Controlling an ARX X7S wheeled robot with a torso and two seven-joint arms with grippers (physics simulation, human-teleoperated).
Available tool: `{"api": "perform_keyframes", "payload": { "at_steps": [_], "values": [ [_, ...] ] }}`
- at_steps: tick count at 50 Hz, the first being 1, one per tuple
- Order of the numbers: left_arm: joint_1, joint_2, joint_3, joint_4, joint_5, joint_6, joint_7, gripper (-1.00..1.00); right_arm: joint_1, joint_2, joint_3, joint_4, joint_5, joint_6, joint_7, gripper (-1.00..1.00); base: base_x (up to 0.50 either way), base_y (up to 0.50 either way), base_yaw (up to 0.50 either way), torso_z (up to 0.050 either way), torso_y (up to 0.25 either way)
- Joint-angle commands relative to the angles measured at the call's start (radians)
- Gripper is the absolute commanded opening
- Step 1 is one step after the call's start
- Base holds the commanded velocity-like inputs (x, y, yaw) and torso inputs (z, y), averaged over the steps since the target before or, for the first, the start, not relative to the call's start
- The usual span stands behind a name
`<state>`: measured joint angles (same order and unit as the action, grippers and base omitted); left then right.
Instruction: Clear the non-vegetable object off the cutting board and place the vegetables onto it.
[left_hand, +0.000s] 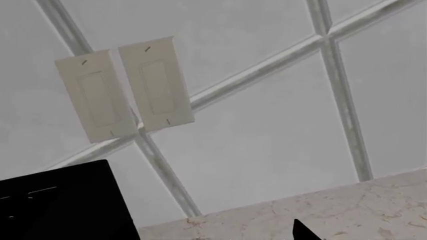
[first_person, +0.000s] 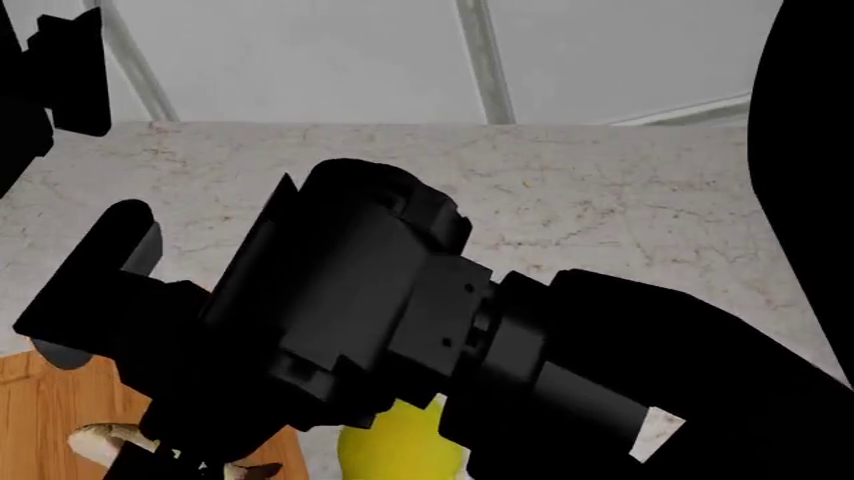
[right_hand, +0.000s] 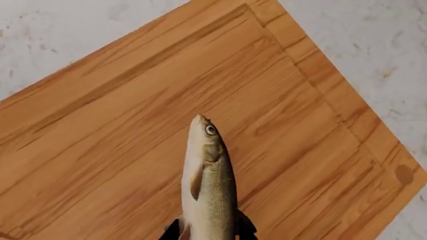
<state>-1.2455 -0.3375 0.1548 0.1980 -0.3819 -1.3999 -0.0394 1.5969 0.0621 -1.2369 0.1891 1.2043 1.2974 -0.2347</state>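
The fish (right_hand: 208, 185) hangs lengthwise over the orange-brown cutting board (right_hand: 100, 150), head pointing away from the camera. My right gripper (right_hand: 208, 232) is shut on its body, with a dark finger on each flank; the tail is hidden. In the head view the fish (first_person: 100, 438) shows at the lower left over a corner of the board (first_person: 40, 405), under my big black right arm (first_person: 400, 310). A yellow round vegetable (first_person: 394, 450) lies on the marble just right of the board. One fingertip (left_hand: 303, 233) of my left gripper shows far off centre, with nothing held, above the counter.
The marble counter (first_person: 601, 200) runs back to a grey tiled wall. Two white wall switch plates (left_hand: 127, 92) are mounted on that wall. A black block (left_hand: 60, 205) fills the left wrist view's lower corner. My left arm (first_person: 60, 70) is raised at the far left.
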Motion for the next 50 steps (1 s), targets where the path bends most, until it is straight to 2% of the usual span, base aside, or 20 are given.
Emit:
{"api": "perform_keyframes", "payload": {
  "at_steps": [1, 13, 30, 39, 50],
  "values": [
    [0.004, 0.021, -0.035, 0.009, 0.004, -0.01, 0.022, 1.0, -0.031, -0.006, -0.031, -0.038, 0.039, 0.027, 0.0, -1.0, 0.0, 0.0, 0.0, 0.0, 0.0],
    [-0.032, 0.017, -0.068, 0.057, -0.019, -0.07, 0.013, 1.0, 0.098, 0.036, 0.084, -0.129, 0.213, 0.163, 0.15, -1.0, 0.0, 0.0, 0.0, 0.0, 0.0],
    [-0.043, 0.021, -0.069, 0.043, -0.027, -0.061, 0.006, 1.0, 0.206, 0.179, 0.163, -0.114, 0.347, 0.203, 0.259, -1.0, 0.0, 0.0, 0.0, 0.0, 0.0],
    [-0.049, 0.038, -0.059, 0.035, -0.032, -0.05, 0.0, 1.0, 0.269, 0.262, 0.158, -0.079, 0.363, 0.217, 0.295, -1.0, 0.0, 0.0, 0.0, 0.0, 0.0],
    [-0.054, 0.036, -0.046, 0.029, -0.036, -0.04, -0.002, 1.0, 0.295, 0.352, 0.1, -0.031, 0.283, 0.193, 0.246, -1.0, 0.0, 0.0, 0.0, 0.0, 0.0]
  ]
}}
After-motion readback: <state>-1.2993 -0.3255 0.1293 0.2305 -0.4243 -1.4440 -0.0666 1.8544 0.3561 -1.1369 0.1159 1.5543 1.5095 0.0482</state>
